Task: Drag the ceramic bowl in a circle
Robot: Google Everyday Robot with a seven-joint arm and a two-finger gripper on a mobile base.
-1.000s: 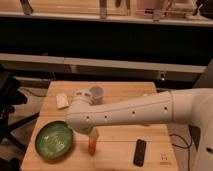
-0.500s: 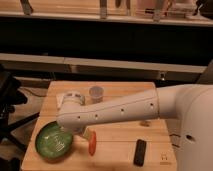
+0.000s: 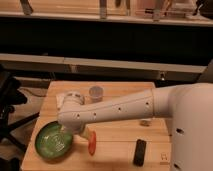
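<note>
The ceramic bowl (image 3: 50,143) is wide, shallow and glossy green, and sits at the front left corner of the wooden table (image 3: 120,142). My white arm reaches across from the right. Its wrist bends down over the bowl's right side. The gripper (image 3: 65,133) hangs at the bowl's upper right part, just over or touching the inside, and its jaws stand open with nothing held. The arm hides the bowl's far right rim.
A small whitish cup (image 3: 95,93) stands at the back of the table. An orange-red object (image 3: 92,143) stands right beside the bowl. A black object (image 3: 140,152) lies at the front right and a small pale item (image 3: 145,122) under the arm. A dark chair (image 3: 9,102) is at the left.
The arm has shifted slightly left and lowered, bringing the wrist from just beside the bowl's right edge to above its upper right part. The bowl has not moved.
</note>
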